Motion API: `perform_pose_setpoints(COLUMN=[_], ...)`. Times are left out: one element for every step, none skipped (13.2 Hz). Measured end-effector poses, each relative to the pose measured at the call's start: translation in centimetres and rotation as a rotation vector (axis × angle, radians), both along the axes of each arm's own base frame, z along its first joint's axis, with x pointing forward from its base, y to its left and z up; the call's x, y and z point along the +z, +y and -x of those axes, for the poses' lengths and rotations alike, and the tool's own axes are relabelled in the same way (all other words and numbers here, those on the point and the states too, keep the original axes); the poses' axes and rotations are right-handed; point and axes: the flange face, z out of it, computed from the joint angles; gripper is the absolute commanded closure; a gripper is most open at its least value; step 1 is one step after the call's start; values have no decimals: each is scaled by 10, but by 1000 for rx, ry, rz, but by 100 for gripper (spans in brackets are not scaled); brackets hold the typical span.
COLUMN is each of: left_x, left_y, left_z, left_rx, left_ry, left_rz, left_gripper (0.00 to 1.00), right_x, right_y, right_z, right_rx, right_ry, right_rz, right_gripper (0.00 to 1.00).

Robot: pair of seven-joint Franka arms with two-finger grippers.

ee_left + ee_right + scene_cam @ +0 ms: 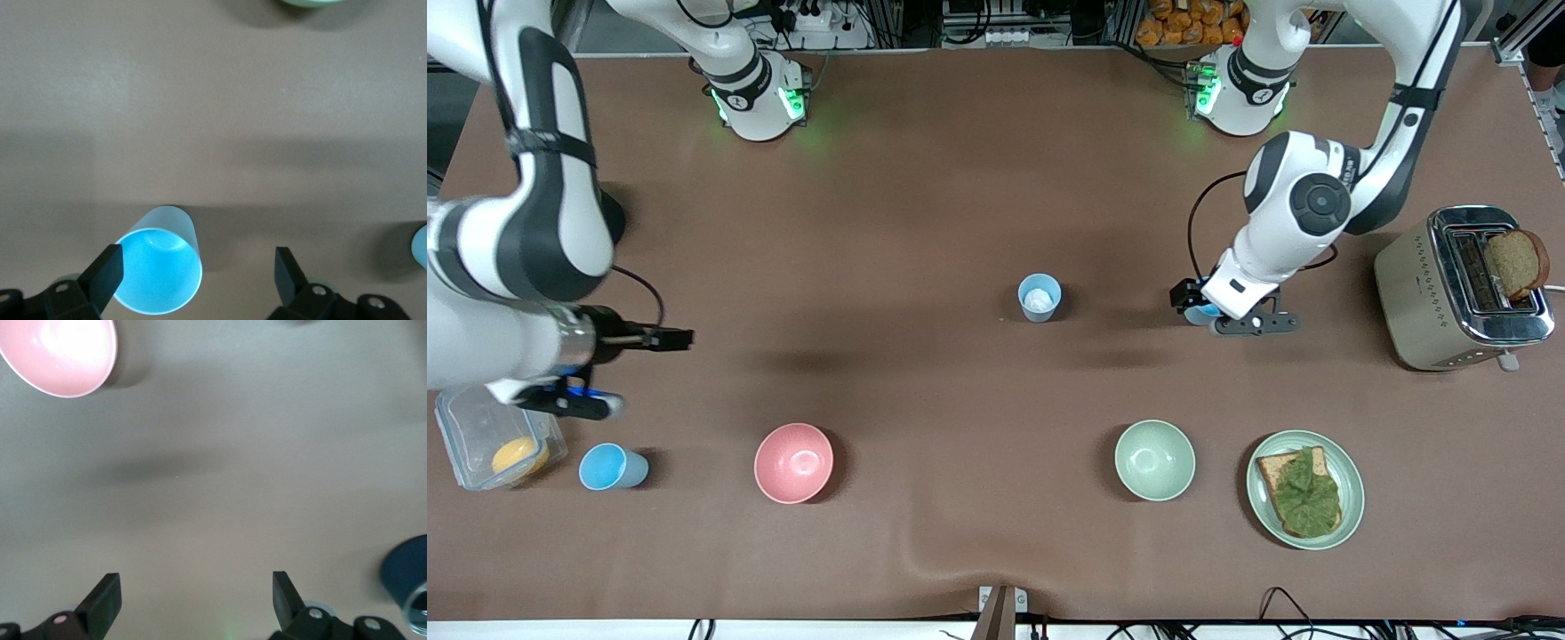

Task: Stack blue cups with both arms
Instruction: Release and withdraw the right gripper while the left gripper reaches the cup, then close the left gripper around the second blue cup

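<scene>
Three blue cups stand upright on the brown table. One cup is under my left gripper. In the left wrist view this cup sits between the open fingers, close to one fingertip, with a wide gap to the other; my left gripper holds nothing. A second cup, with something white inside, stands mid-table. A third cup stands beside the pink bowl. My right gripper hovers above the table near that third cup. In the right wrist view my right gripper is open and empty.
A clear box with a yellow item lies at the right arm's end. A pale green bowl and a plate with bread and lettuce are nearer the camera. A toaster with bread stands at the left arm's end.
</scene>
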Motion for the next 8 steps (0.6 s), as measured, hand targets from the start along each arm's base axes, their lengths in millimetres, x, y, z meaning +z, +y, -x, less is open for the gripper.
perform_pose_setpoints(left_x=[-8, -17, -26, -32, -36, -38, -39, -42], left_y=[-1, -1, 0, 1, 1, -1, -4, -5], left_z=[6, 13, 19, 25, 28, 31, 32, 33], left_rx=[-4, -7, -8, -9, -12, -18, -22, -24], left_ry=[-6, -8, -6, -1, 3, 6, 5, 3], left_rz=[3, 4, 3, 2, 1, 1, 3, 6], left_gripper=[0, 0, 0, 0, 0, 0, 0, 0], right_x=[19, 37, 58, 77, 95, 111, 125, 137], right_y=[-5, -11, -18, -27, -39, -52, -61, -66], right_z=[7, 15, 26, 38, 51, 62, 72, 81], right_rx=[-2, -8, -18, -31, -49, -68, -78, -81], right_ry=[-31, -67, -103, -132, -157, -182, -205, -220], right_rz=[8, 8, 4, 0, -3, -5, -3, 7], right_gripper=[0, 0, 0, 0, 0, 0, 0, 0])
